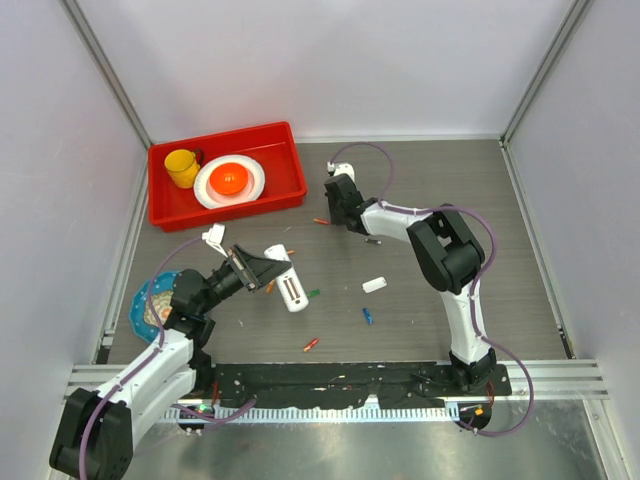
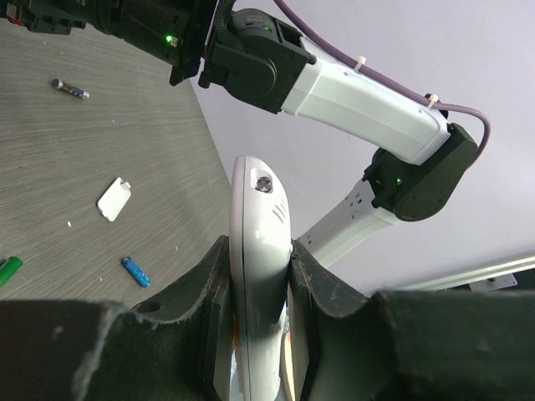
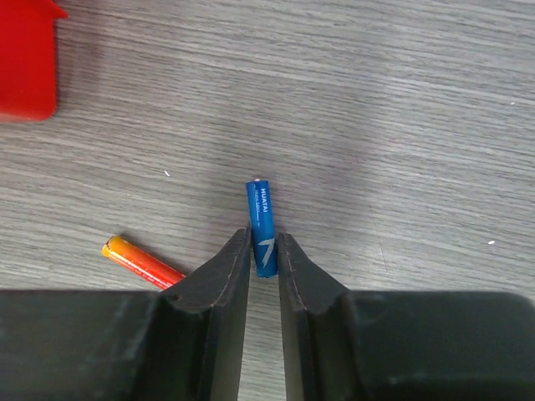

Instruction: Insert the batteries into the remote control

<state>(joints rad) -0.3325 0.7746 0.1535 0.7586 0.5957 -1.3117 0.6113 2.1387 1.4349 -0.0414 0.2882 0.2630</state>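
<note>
Grey wood-grain table [image 1: 430, 200] enclosed by pale walls on the left, right and far sides.

Red bin [image 1: 170, 215] at the far left, containing a white plate [image 1: 205, 188] with an orange item [image 1: 230, 179] on it. A yellow cup [image 1: 182, 167] stands left of the plate.

Left gripper [image 2: 259, 259]: clamped on the remote control [image 2: 261, 200], which is held flat, clear of the table, at the near left.

Right gripper [image 3: 264, 238]: far centre, lowered to the table, fingertips pressed against both sides of the near end of a blue battery [image 3: 261, 209] lying flat.

White cover piece [image 1: 374, 285]: lies on the table near centre, well apart from the remote control.

Orange-and-red battery [image 3: 142, 261]: on the table just beside the right gripper, untouched. Red battery [image 1: 311, 344] lies alone towards the near edge.
</note>
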